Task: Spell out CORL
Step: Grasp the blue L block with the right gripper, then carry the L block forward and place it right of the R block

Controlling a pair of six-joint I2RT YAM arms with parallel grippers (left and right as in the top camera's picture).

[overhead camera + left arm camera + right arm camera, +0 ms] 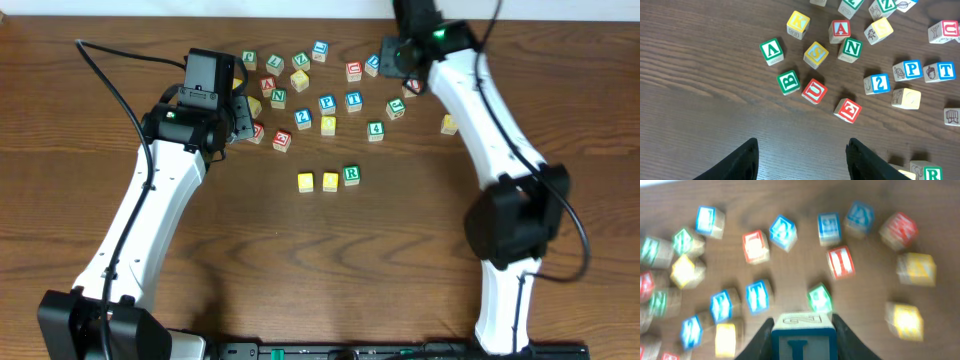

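Currently my right gripper (802, 342) is clamped on a wooden letter block (802, 326). Its blue-bordered face shows a blue stroke that may be an L, though the frame edge cuts it off. The top face carries an outlined figure like a 2 or Z.

From above, I hang over the far scatter of blocks. The word row lies nearer my base and to my left: two yellow blocks (318, 181), letters too small to read, then the green R block (351, 175). The bare spot just right of the R is, I judge, where this block belongs, so the carry runs back toward me and leftward.

My left gripper (802, 146) is spread wide and holds nothing, above bare table near its own cluster. There I can read a red E (848, 110), red U (814, 91), green B (789, 81), green N (852, 48) and blue P (910, 70).
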